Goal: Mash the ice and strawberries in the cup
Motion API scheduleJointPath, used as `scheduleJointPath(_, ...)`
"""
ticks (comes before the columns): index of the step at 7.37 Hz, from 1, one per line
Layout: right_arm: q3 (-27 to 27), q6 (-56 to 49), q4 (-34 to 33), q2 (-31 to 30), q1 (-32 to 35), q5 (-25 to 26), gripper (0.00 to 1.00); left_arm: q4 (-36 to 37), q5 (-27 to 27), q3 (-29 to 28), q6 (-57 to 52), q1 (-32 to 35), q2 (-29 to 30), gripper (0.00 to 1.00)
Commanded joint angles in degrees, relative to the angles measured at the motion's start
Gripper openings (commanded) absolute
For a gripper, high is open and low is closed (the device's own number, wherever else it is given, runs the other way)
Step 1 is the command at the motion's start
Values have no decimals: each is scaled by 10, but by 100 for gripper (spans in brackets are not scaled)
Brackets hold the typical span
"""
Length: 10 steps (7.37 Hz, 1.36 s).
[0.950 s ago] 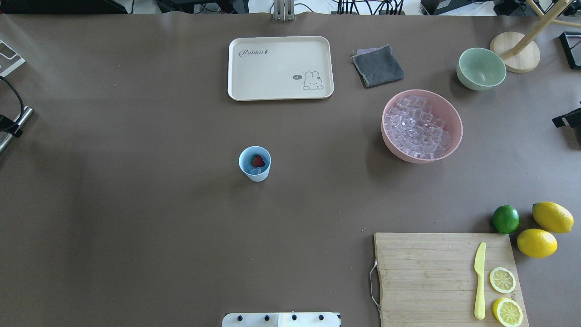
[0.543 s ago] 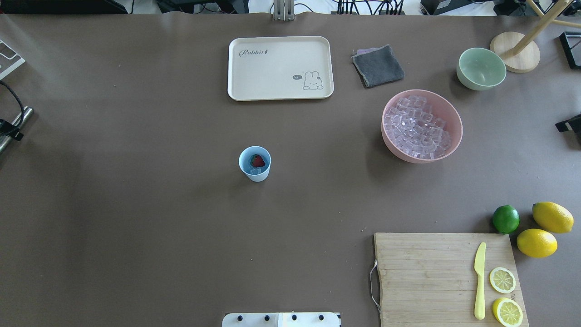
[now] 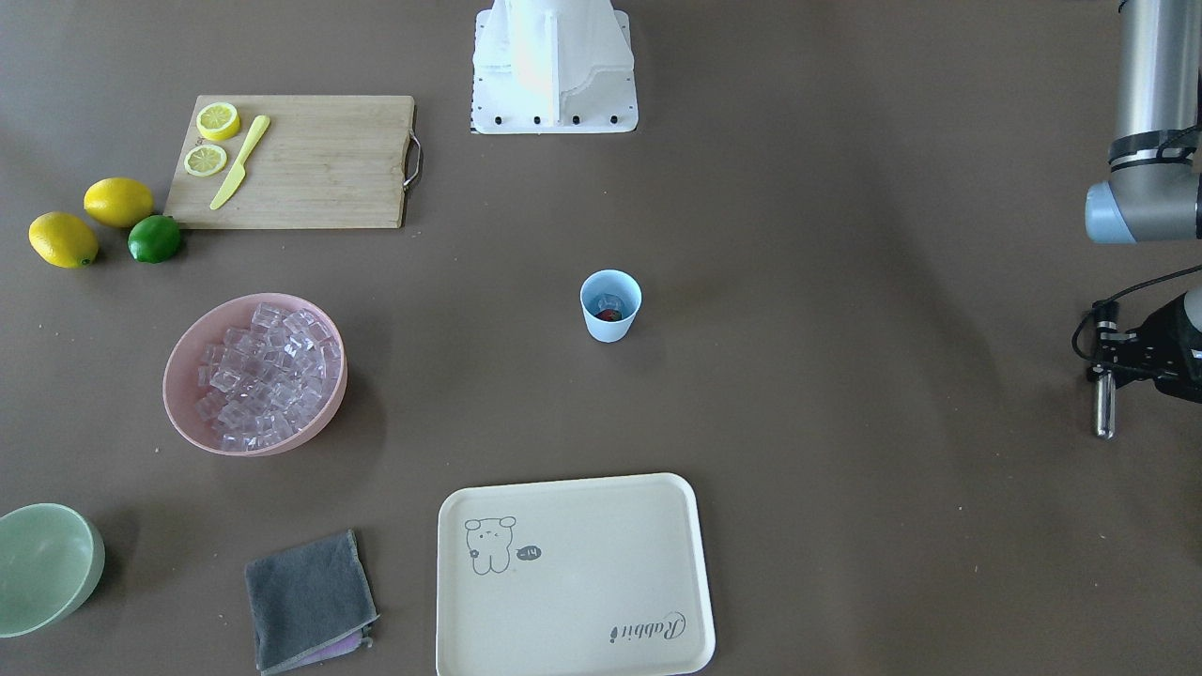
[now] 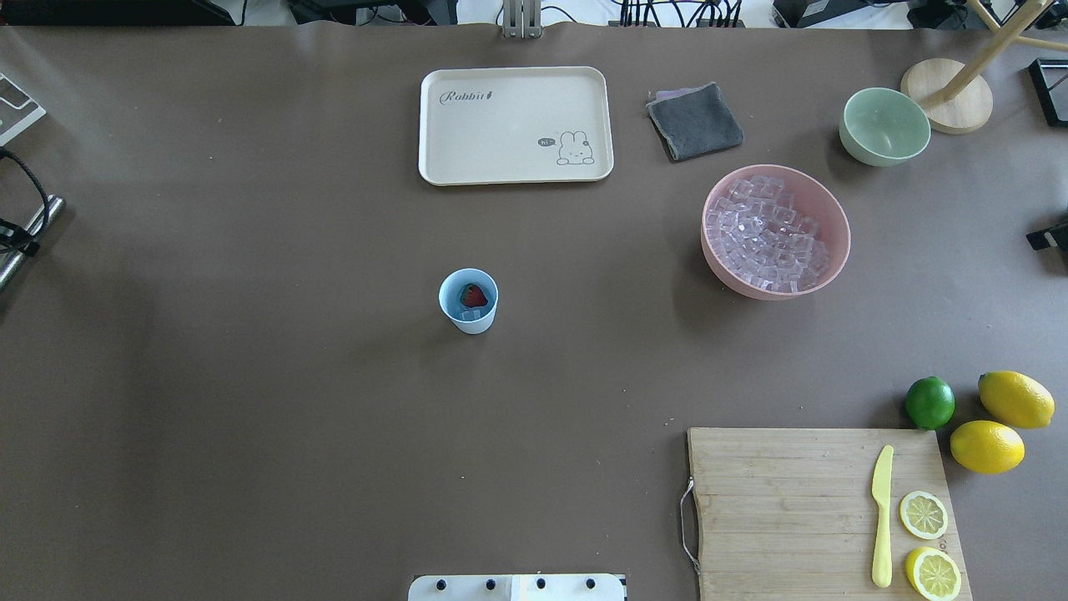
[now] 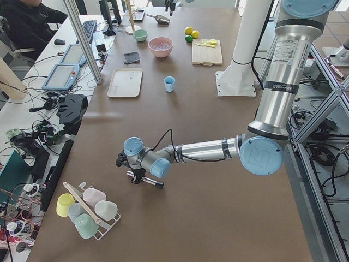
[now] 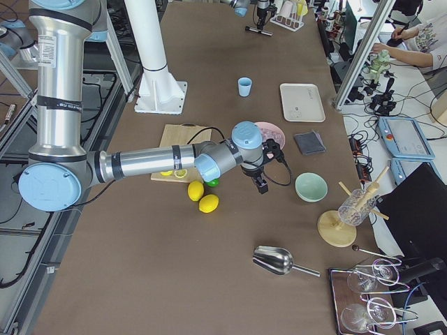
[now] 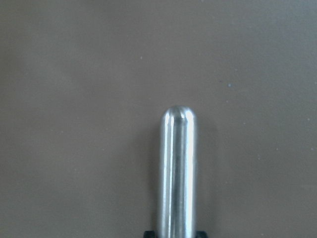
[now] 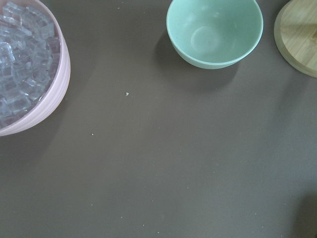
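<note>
The strawberry [image 4: 474,294] and ice [image 4: 470,315] sit in the cup [image 4: 468,321], seemingly unmashed; the left gripper [image 3: 1108,376], well apart from it, clasps a metal pestle [image 3: 1104,410], and the right gripper [image 6: 260,185] is open and empty.

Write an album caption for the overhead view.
Light blue plastic cup holding a red strawberry stands apart from a pink bowl of clear ice cubes.
</note>
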<state>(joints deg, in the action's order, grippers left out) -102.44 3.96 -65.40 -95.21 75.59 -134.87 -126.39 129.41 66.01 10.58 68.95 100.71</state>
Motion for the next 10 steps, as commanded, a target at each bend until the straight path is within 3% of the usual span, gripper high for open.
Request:
scheduleJointPath(1, -1, 1, 0, -2, 0, -4, 99, 0, 1, 41, 4, 11, -3, 0)
scheduleJointPath(2, -1, 1, 0, -2, 0, -14, 99, 3, 1, 69, 6, 21, -2, 0)
scheduleJointPath(5, 0, 2, -1, 1, -1, -25, 99, 1, -18, 204, 233, 22, 39, 0)
scheduleJointPath(6, 4, 5, -1, 1, -1, -47, 99, -17, -110, 230, 291, 7, 63, 0)
scheduleJointPath(8, -1, 48, 0, 16, -1, -75, 99, -32, -200, 311, 401, -50, 75, 0)
scheduleJointPath(9, -2, 49, 0, 17, -1, -75, 99, -32, -318, 342, 448, -70, 71, 0)
scheduleJointPath(10, -12, 49, 0, 13, 1, -75, 99, -34, -442, 362, 467, -129, 71, 0)
